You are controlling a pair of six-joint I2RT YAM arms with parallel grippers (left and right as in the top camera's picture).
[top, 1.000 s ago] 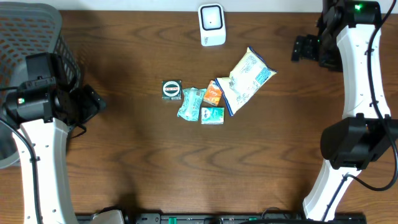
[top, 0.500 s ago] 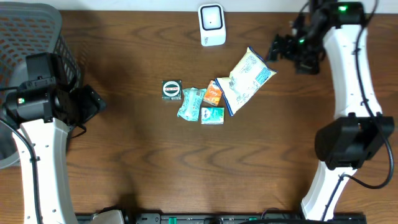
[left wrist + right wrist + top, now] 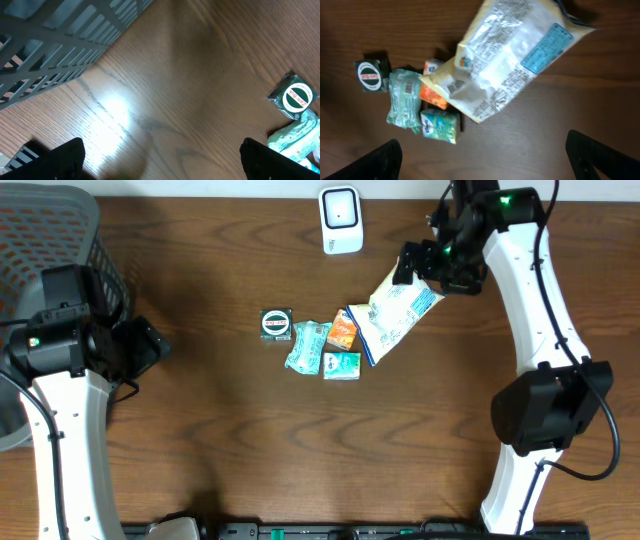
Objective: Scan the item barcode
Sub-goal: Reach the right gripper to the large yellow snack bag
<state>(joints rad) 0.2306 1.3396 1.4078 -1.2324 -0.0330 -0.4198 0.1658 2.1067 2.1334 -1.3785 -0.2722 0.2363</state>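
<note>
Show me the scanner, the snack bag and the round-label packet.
scanner (image 3: 340,218): overhead view, centre of its face.
snack bag (image 3: 512,55): right wrist view, middle of its panel.
round-label packet (image 3: 275,324): overhead view, on the round label.

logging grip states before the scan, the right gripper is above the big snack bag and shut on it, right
Not shut. The right gripper is above the big snack bag but open: its fingers stand wide apart and the bag lies loose on the table. The right wrist view shows it.
</note>
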